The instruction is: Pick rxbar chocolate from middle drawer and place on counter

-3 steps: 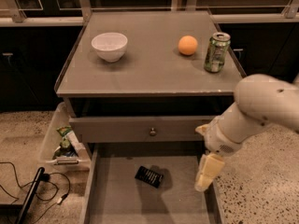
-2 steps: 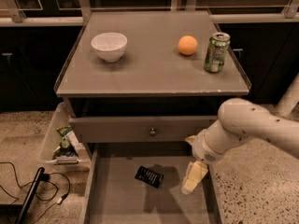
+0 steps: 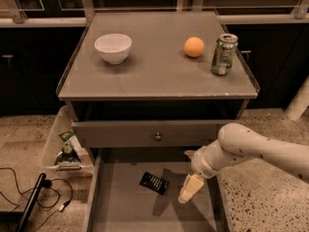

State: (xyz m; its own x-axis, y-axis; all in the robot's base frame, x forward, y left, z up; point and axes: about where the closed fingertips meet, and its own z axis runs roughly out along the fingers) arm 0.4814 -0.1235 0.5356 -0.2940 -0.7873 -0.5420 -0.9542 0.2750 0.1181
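The rxbar chocolate (image 3: 154,182) is a small flat black wrapper with pale print, lying on the floor of the open middle drawer (image 3: 120,209), near its back. My gripper (image 3: 189,191) hangs over the drawer just right of the bar, pointing down and left, apart from it. The white arm reaches in from the right. The counter (image 3: 154,76) is the glossy grey top above the drawer.
On the counter stand a white bowl (image 3: 113,48), an orange (image 3: 194,47) and a green soda can (image 3: 224,54). A closed drawer front with a round knob (image 3: 158,136) sits above the open drawer. A bin with packets (image 3: 65,149) and cables (image 3: 29,192) lie on the floor at left.
My gripper and arm have moved left and down, from the drawer's right wall to just beside the rxbar. The bar has not moved.
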